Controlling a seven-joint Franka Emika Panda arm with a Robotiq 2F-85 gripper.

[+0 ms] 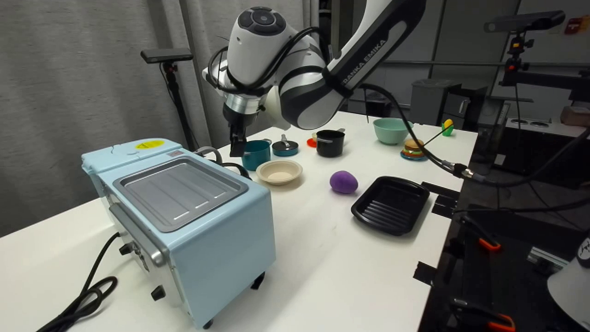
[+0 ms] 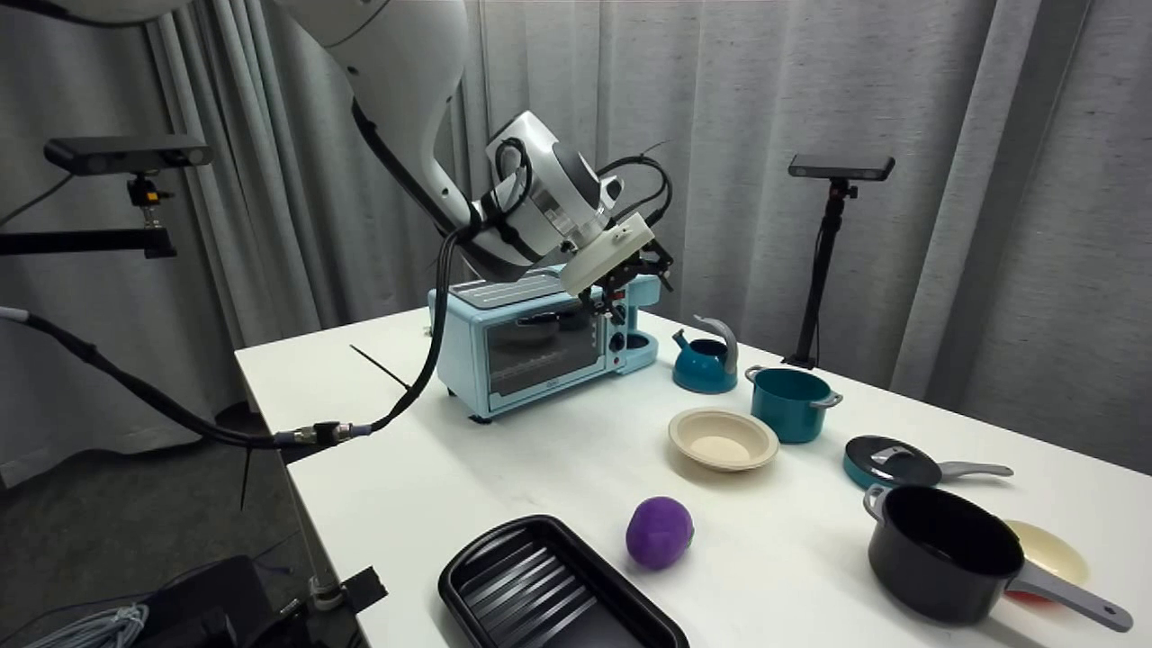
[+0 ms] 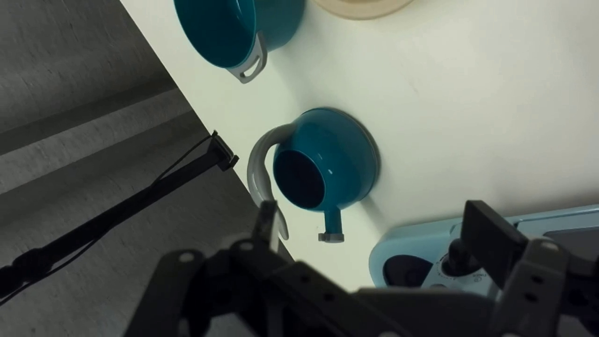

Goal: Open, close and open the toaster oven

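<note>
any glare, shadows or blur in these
Wrist view: the gripper looks dark and slightly soft-edged, with small glints on the teal kettle and a faint shadow beside it; in an exterior view, bright streaks of sheen on the ribbed black tray.

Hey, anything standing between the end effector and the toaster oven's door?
Nothing visible. The end effector hangs near the control panel of the toaster oven; the teal kettle stands beside the oven, not in between.
</note>
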